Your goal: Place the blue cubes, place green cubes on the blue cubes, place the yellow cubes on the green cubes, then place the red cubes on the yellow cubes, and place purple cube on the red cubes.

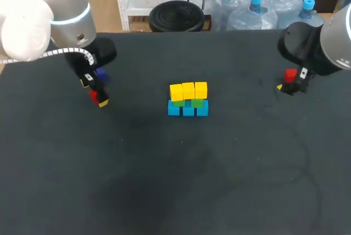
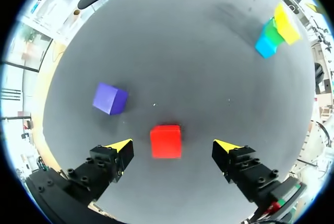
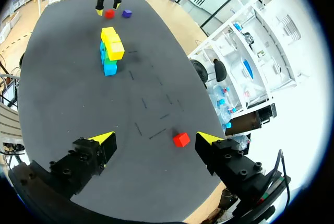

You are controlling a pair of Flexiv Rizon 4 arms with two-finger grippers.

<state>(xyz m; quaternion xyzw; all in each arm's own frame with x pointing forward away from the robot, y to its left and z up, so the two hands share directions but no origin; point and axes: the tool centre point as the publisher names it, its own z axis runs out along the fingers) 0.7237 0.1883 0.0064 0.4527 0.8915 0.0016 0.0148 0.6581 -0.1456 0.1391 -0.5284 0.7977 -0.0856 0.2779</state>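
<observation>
**Cubes and grippers: stock on table, one stack and three loose pieces**

Item 1. Table [image 1: 181,180]: dark, matte top that carries everything listed below.

Item 2. Stack, near the middle of the table. Bottom tier is the blue cubes [image 1: 188,109], three in a row, slightly apart. Middle tier is the green cubes [image 1: 197,103] resting on the blue; two show plainly, and the middle of the tier is an open gap. Top tier is the yellow cubes [image 1: 188,90], three in a row on the green.

Item 3. Left red cube [image 2: 166,141]: on the table, well apart from the stack, toward the left side. It sits between the fingers of the left gripper, with bare table showing on either side of it.

Item 4. Purple cube [image 2: 110,98]: on the table near the left red cube, ahead of one finger, outside the gap. Nothing touches it.

Item 5. Right red cube [image 3: 181,139]: on the table toward the right side, well apart from the stack. It lies between the right gripper's fingers, nearer one finger, and neither touches it.

Item 6. Left gripper [image 2: 173,146]: fingers spread wide, low over the left red cube, holding nothing.

Item 7. Right gripper [image 3: 156,139]: fingers spread wide, above the table, holding nothing.
</observation>
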